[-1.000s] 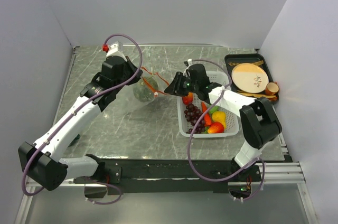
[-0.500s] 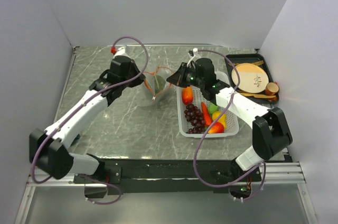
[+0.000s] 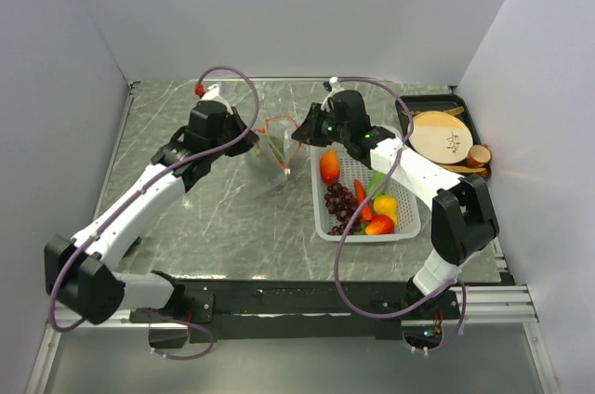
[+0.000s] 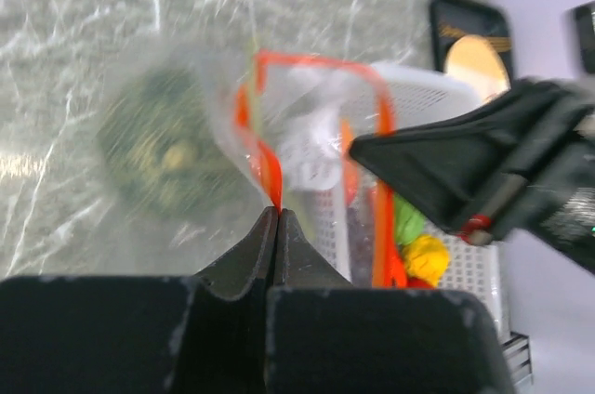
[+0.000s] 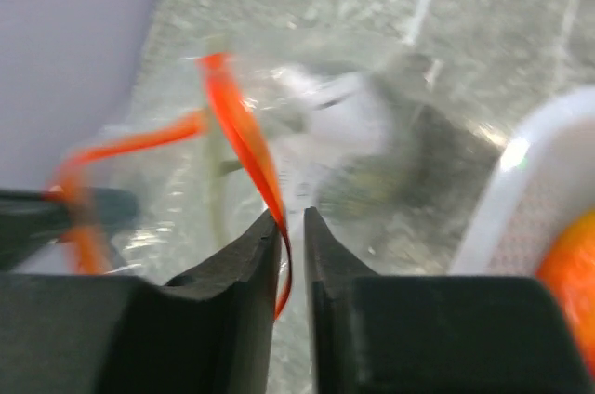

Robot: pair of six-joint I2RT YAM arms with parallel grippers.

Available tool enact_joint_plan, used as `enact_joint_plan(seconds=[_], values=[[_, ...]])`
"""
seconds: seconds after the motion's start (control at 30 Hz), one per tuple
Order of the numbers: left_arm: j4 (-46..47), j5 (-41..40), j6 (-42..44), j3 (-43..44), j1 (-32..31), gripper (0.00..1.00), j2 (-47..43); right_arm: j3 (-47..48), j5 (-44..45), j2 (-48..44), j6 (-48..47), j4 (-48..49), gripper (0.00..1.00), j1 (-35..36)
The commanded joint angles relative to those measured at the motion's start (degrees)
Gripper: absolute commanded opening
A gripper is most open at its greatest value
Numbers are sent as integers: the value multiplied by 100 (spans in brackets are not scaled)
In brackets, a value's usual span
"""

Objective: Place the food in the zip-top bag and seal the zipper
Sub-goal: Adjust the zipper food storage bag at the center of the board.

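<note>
The jaws of the left gripper [image 4: 276,215] are pressed fully together on the thin orange-red zipper strip [image 4: 270,166] of a clear crinkly zip-top plastic bag [image 4: 200,87]; the strip rises straight out of the fingertips, then loops away from them to outline the bag's mouth, which gapes open. Beyond these jaws and off to one side, inside the bag, sits a dark green round toy fruit [image 4: 158,148], blurred through the plastic.

The jaws of the right gripper [image 5: 291,225] stand a narrow slit apart; another stretch of the same strip hangs down into that slit; it lies against the inner face of one finger, with a sliver of gap showing on its other side.

Seen from above, the two grippers point at each other across the bag's mouth; the bag sits between their tips, over a grey marbled table [image 3: 204,217]. Just beside the right gripper's jaws, on the side away from the bag, is a white perforated plastic basket [image 3: 367,238]; in it, nearest those jaws, lies an orange-red toy mango [image 3: 329,167]; farther from the jaws lie purple toy grapes [image 3: 338,202] and an orange toy carrot [image 3: 361,194], among yellow, green and red pieces; all of these are outside the bag.
</note>
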Motion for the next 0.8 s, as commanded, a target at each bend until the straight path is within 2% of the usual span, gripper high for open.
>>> enact_joint_plan(seconds=[0.0,0.03,0.13,0.2,0.23,0.47,0.77], values=[[222,-89,93,27,-3,1,-138,25,431,-91,-223,-418,32,6],[195,-19,75,28,-3,1,11,-19,449,-161,-223,-383,43,15],[361,280,-39,-104,6,1,187,-186,449,-512,-258,-137,51,6],[432,359,-65,-157,-3,1,223,-222,623,-759,-293,-145,52,15],[415,342,-74,-140,-3,1,223,-231,633,-838,-311,-145,57,6],[388,342,-57,-52,-3,1,179,-160,273,-970,-250,-137,57,6],[371,342,-39,221,6,1,153,-90,695,-672,-21,-901,58,-3]])
